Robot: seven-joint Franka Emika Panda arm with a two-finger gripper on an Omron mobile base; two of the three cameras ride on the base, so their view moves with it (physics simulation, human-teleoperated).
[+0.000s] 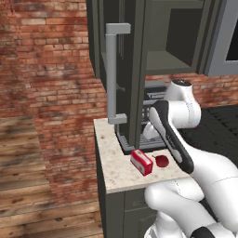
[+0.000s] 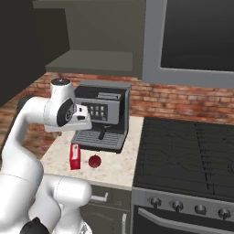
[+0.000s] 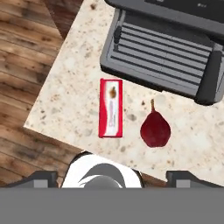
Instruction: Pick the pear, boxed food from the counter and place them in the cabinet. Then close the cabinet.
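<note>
While the claw [image 3: 112, 177] hangs open and empty above, the pear [image 3: 155, 129] and the boxed food [image 3: 110, 108] lie side by side near the bench's [image 3: 70, 83] front edge. The pear looks smooth and roll-prone: pinch its belly. The stiff, light box suits its long sides.

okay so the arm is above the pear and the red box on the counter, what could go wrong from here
1. The pear and the boxed food lie close side by side, so the open end effector coming down on one may nudge the other.
2. Both sit near the counter edge; a knocked pear might roll off.
3. The coffee machine stands right behind them, and the open cabinet door hangs just above, so the lift could clip either.
</note>
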